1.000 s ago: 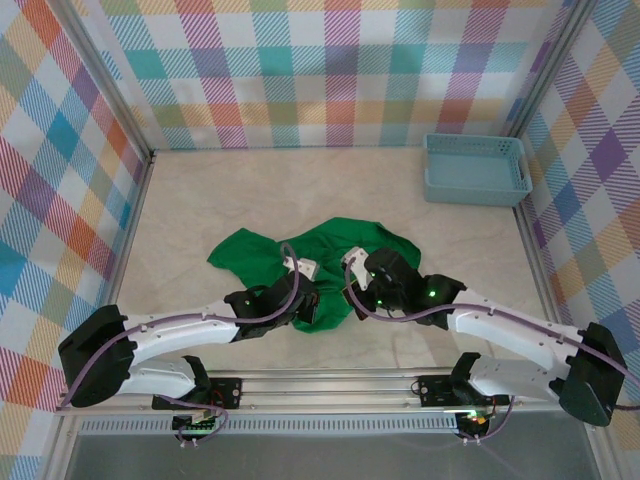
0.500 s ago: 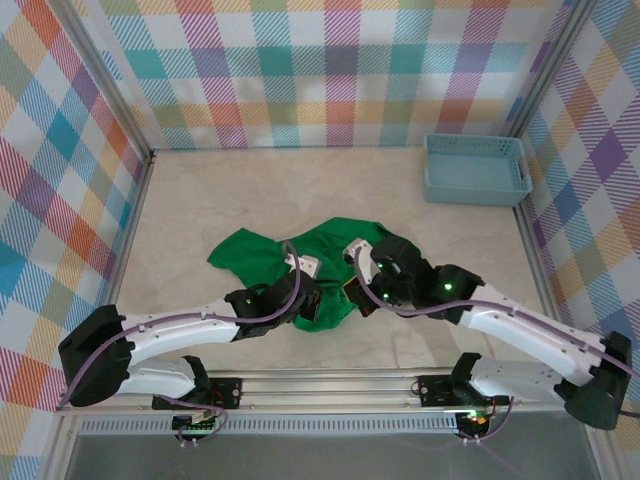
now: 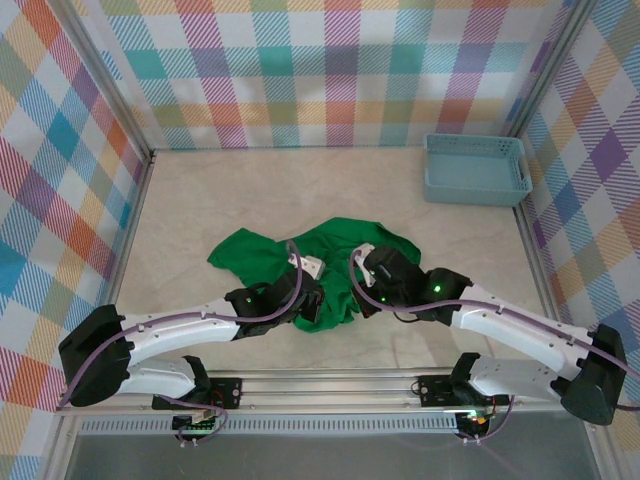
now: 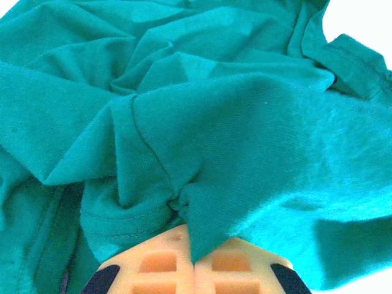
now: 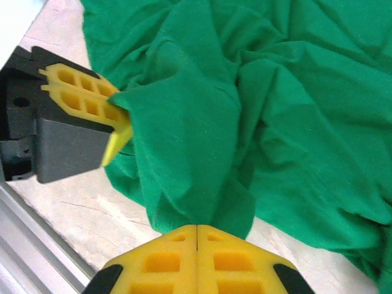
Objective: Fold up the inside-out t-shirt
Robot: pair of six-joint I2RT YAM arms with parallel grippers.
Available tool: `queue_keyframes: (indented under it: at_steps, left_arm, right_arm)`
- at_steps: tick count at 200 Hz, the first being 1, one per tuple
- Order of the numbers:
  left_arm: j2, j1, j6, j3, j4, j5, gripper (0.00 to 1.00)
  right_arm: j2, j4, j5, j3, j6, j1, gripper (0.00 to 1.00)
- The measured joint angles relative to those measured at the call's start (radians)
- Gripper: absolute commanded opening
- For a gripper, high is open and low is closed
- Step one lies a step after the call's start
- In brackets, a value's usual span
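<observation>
The inside-out t-shirt (image 3: 262, 256) lies crumpled in a bright green heap at the middle of the table. Both grippers meet at its near edge. My left gripper (image 3: 306, 302) is shut on a pinched fold of the cloth; in the left wrist view the fabric (image 4: 245, 122) runs straight into the closed gripper (image 4: 195, 244). My right gripper (image 3: 364, 292) is shut but empty by the shirt's hem a little to the right; in its own view the green cloth lies beyond the closed gripper (image 5: 197, 228). The left gripper's yellow fingers (image 5: 82, 98) show close by, in the fabric.
A light blue plastic basket (image 3: 476, 170) stands at the back right corner. Checked walls close in the table on three sides. A metal rail (image 3: 330, 385) runs along the near edge, just behind the grippers. Bare tabletop (image 3: 250, 190) stretches beyond the shirt.
Both grippers stay shut, only the left one on the shirt. The right arm swung slightly right and came back, and the near edge of the cloth has bunched a little between the two grippers.
</observation>
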Motion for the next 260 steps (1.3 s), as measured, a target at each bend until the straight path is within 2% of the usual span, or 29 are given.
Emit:
queue_keyframes:
  at_steps: [22,45,56,82,128,146,168,207,260]
  left_arm:
    - [-0.001,0.0,0.006,-0.002,-0.008,0.007,0.0]
    - [0.0,0.0,0.01,-0.002,-0.007,0.016,0.0]
    - [0.002,-0.001,0.01,-0.001,-0.008,0.019,0.0]
    - [0.017,-0.001,0.006,0.0,-0.008,0.023,0.0]
    - [0.027,0.0,-0.001,0.0,-0.009,0.011,0.0]
    - [0.03,0.0,-0.001,0.0,-0.008,0.011,0.0]
    - [0.045,0.0,-0.001,0.0,-0.008,0.015,0.0]
    - [0.061,0.0,-0.001,0.001,-0.008,0.014,0.0]
    - [0.063,0.001,-0.001,0.0,-0.008,0.014,0.02]
  right_arm:
    - [-0.033,-0.06,0.026,0.051,-0.013,-0.052,0.01]
    - [-0.023,-0.089,0.031,0.065,-0.002,-0.152,0.4]
    - [0.013,-0.106,0.038,0.065,0.001,-0.182,0.48]
    - [0.07,-0.121,0.006,0.059,0.008,-0.185,0.49]
    - [-0.023,-0.071,-0.107,-0.05,-0.001,-0.133,0.58]
    - [-0.016,-0.033,-0.133,-0.105,0.003,-0.102,0.57]
    - [0.032,0.038,-0.151,-0.166,0.016,-0.066,0.51]
    - [0.146,0.191,-0.127,-0.198,0.018,-0.028,0.51]
    - [0.243,0.336,-0.014,-0.209,-0.015,-0.025,0.49]
